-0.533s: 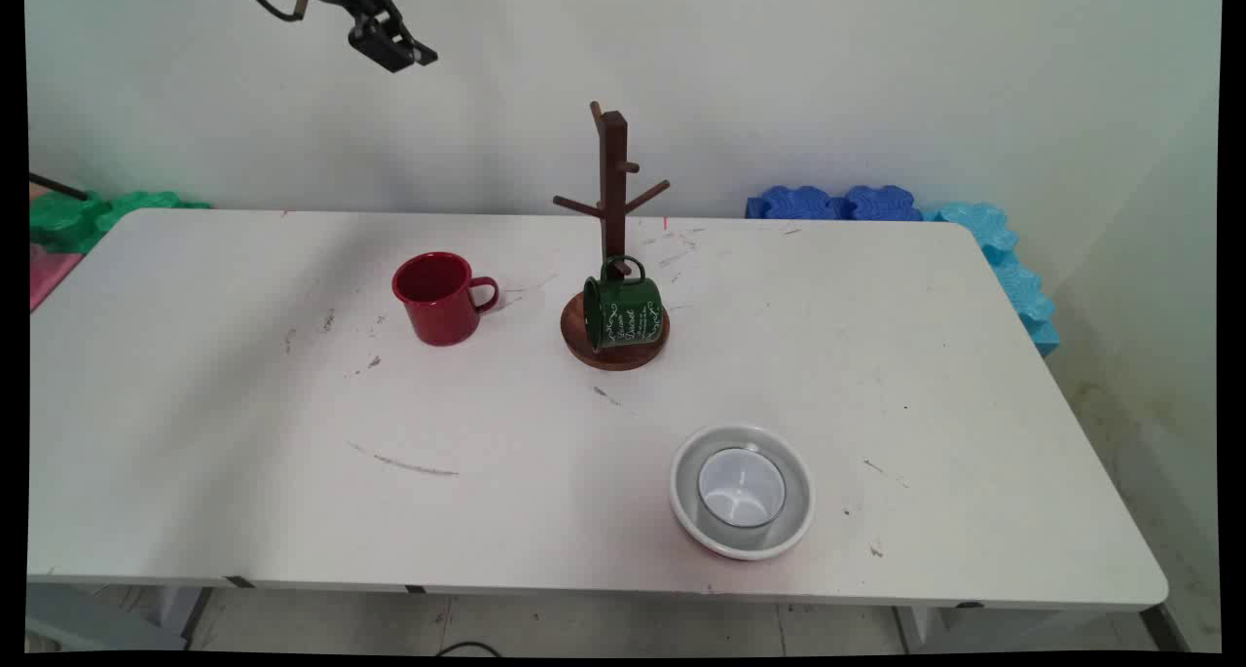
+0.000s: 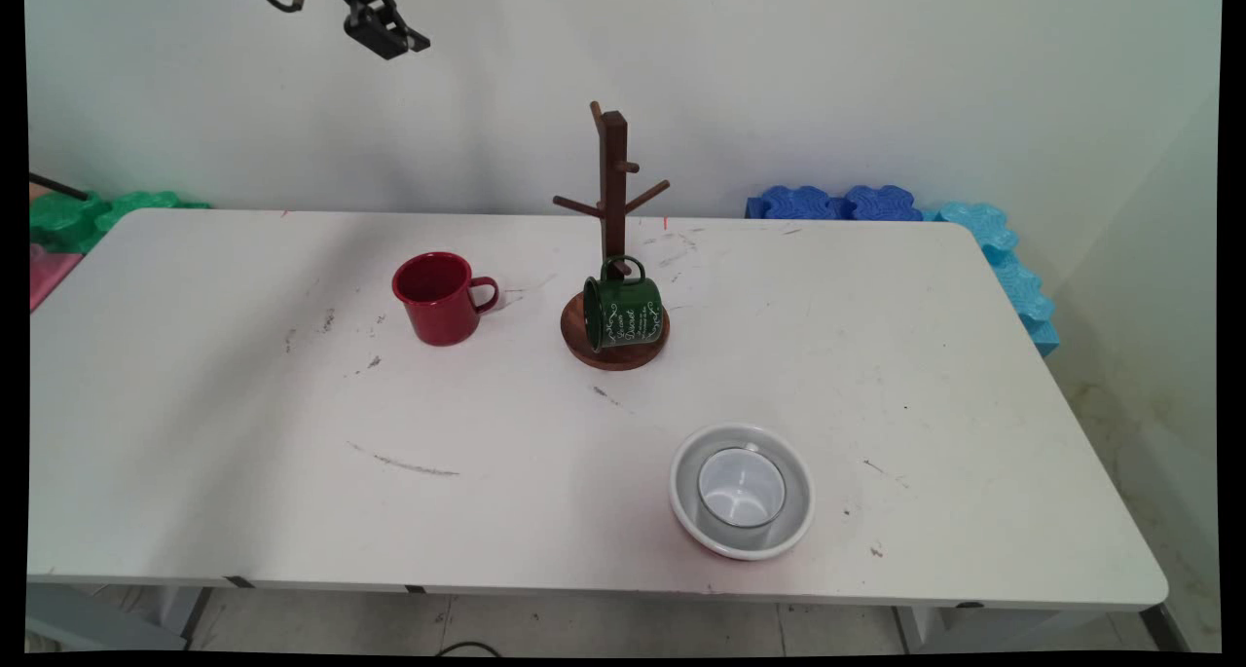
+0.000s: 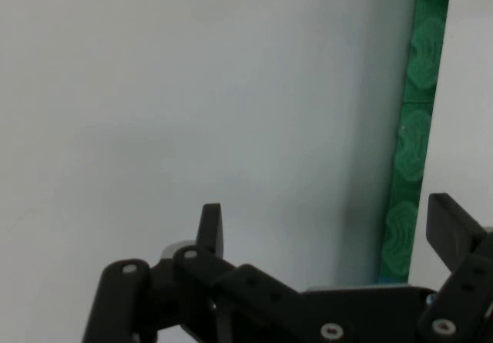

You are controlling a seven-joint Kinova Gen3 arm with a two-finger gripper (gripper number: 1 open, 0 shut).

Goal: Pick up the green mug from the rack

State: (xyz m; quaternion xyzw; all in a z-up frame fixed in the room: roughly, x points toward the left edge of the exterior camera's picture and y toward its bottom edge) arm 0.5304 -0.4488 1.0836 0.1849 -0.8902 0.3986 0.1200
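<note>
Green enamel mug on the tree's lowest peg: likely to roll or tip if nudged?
The green enamel mug with white lettering lies tilted on the round wooden base of the mug tree, so it would probably roll or slip off. It looks light; its glossy sides may be slippery.

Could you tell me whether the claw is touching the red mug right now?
Apart. The main view shows the claw raised at the top edge, high above the red mug standing on the table; the hand view shows its fingers empty.
</note>
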